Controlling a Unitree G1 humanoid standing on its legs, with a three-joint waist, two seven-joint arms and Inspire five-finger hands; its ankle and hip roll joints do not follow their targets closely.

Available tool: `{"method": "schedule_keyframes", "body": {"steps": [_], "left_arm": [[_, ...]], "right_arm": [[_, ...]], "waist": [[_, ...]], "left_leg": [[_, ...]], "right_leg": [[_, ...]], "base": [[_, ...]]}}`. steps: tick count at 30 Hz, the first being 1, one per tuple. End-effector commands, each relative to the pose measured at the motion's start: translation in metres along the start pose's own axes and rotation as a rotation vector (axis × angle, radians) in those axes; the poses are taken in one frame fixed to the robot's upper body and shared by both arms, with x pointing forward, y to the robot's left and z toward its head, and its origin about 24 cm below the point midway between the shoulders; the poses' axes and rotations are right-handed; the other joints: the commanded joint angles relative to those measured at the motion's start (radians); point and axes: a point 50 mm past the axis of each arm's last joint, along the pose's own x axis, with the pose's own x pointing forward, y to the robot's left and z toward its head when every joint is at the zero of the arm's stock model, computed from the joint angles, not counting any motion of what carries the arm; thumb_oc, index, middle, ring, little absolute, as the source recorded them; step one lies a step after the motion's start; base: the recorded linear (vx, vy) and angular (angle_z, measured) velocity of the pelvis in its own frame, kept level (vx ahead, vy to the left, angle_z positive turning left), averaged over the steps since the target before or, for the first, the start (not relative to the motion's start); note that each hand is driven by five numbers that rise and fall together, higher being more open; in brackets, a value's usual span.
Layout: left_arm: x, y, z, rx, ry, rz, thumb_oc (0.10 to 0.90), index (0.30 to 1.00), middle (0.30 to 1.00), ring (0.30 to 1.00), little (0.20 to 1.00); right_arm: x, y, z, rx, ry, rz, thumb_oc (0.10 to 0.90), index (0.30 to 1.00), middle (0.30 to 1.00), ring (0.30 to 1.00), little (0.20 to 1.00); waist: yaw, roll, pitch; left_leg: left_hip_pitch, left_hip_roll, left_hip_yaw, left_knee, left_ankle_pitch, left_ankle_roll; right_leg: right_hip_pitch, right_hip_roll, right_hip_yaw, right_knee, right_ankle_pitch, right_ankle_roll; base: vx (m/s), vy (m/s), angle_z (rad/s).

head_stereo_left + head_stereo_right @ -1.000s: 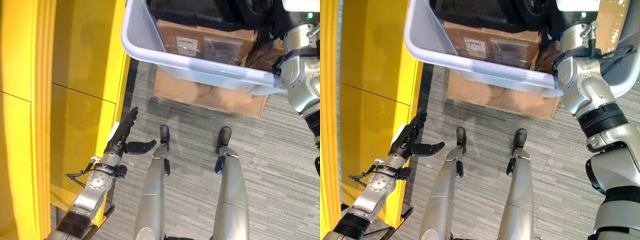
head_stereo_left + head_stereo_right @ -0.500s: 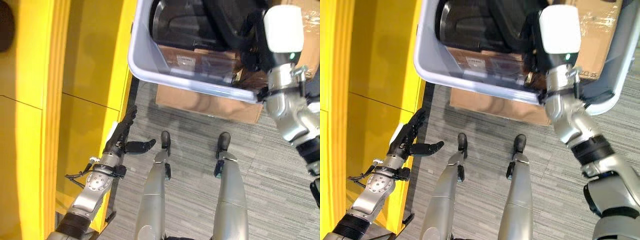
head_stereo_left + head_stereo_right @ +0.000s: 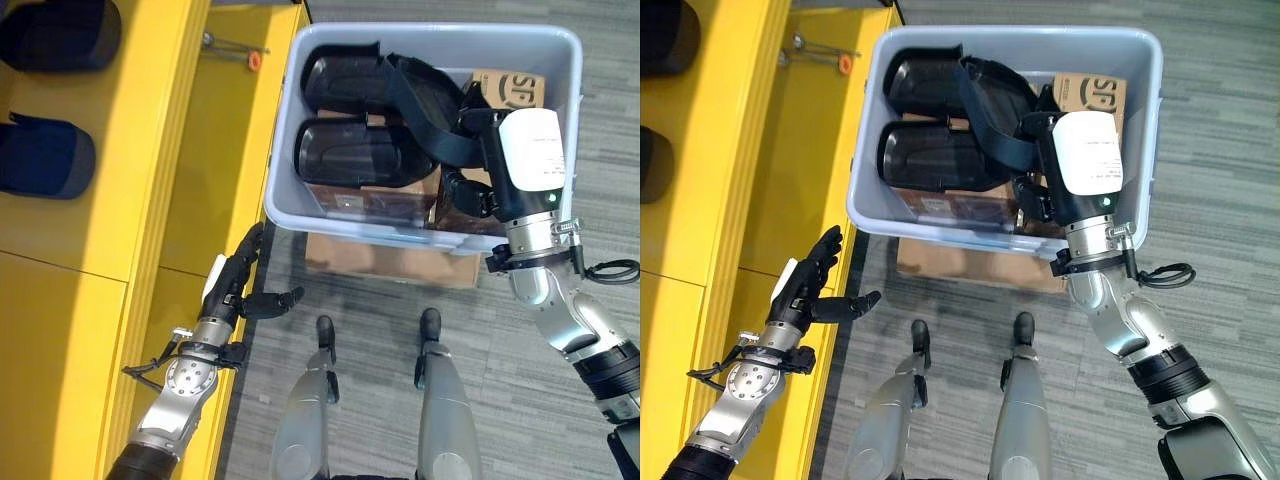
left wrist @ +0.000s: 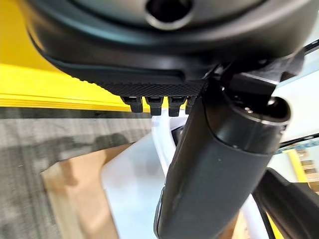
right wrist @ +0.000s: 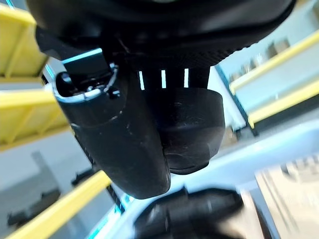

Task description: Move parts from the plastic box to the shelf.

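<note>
Over plastic box (image 3: 420,225), right robot hand (image 3: 480,150) now lifting a black part out, left robot hand (image 3: 240,285) released.

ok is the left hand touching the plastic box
Apart. In the left eye view, the open left hand hangs beside the yellow shelf, with grey floor visible between its fingertips and the plastic box.

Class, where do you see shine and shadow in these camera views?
Left eye view: light glints off the glossy black parts in the plastic box. Left wrist view: a dark shadow falls on the carpet next to the cardboard box.
</note>
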Motion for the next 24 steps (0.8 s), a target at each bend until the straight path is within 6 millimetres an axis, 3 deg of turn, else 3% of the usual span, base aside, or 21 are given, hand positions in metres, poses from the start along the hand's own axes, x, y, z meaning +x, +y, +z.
{"method": "schedule_keyframes", "body": {"steps": [1, 7, 13, 17, 20, 24], "left_arm": [[-0.005, 0.019, 0.024, 0.019, -0.117, 0.042, 0.900, 1.000, 1.000, 1.000, 1.000], [-0.005, 0.014, 0.021, 0.036, -0.092, -0.011, 0.900, 1.000, 1.000, 1.000, 1.000], [-0.006, 0.006, 0.023, 0.050, -0.073, -0.141, 0.900, 1.000, 1.000, 1.000, 1.000], [-0.006, -0.008, 0.030, 0.074, -0.078, -0.323, 0.900, 1.000, 1.000, 1.000, 1.000], [-0.007, -0.015, 0.036, 0.096, -0.099, -0.414, 0.900, 1.000, 1.000, 1.000, 1.000], [-0.012, -0.019, 0.050, 0.101, -0.157, -0.478, 0.900, 1.000, 1.000, 1.000, 1.000]], "right_arm": [[0.036, -0.071, 0.046, 0.088, -0.277, -0.383, 0.400, 0.300, 0.300, 0.300, 0.300], [0.022, -0.059, 0.045, 0.175, -0.230, -0.299, 0.400, 0.300, 0.300, 0.300, 0.300], [-0.005, -0.048, 0.037, 0.240, -0.138, -0.260, 0.400, 0.300, 0.300, 0.300, 0.300], [-0.027, -0.052, 0.030, 0.239, -0.075, -0.298, 0.400, 0.300, 0.300, 0.300, 0.300], [-0.033, -0.056, 0.032, 0.233, -0.079, -0.312, 0.400, 0.300, 0.300, 0.300, 0.300], [-0.036, -0.058, 0.045, 0.263, -0.152, -0.284, 0.400, 0.300, 0.300, 0.300, 0.300]], "waist": [[-0.008, -0.044, -0.075], [-0.002, -0.059, -0.167], [-0.018, -0.061, -0.236], [-0.048, -0.065, -0.287], [-0.057, -0.059, -0.300], [-0.055, -0.036, -0.288]], "left_leg": [[0.059, 0.024, 0.009, 0.067, -0.152, 0.015], [0.145, 0.017, 0.005, 0.019, -0.151, 0.016], [0.211, 0.003, -0.035, -0.028, -0.153, 0.028], [0.238, -0.014, -0.092, -0.069, -0.159, 0.041], [0.236, -0.016, -0.123, -0.079, -0.146, 0.042], [0.218, -0.013, -0.185, -0.061, -0.142, 0.033]], "right_leg": [[0.115, -0.008, -0.016, -0.071, -0.125, -0.030], [0.252, -0.026, -0.032, -0.167, -0.099, -0.009], [0.337, -0.040, 0.012, -0.212, -0.075, 0.024], [0.367, -0.002, 0.105, -0.231, -0.075, 0.034], [0.364, 0.019, 0.132, -0.211, -0.086, 0.030], [0.345, 0.069, 0.151, -0.111, -0.172, -0.008]], "base": [[0.08, 0.047, -0.03], [0.12, 0.059, 0.05], [0.13, 0.035, 0.20], [0.08, -0.082, 0.47], [0.02, -0.118, 0.75], [-0.02, -0.131, 0.37]]}}
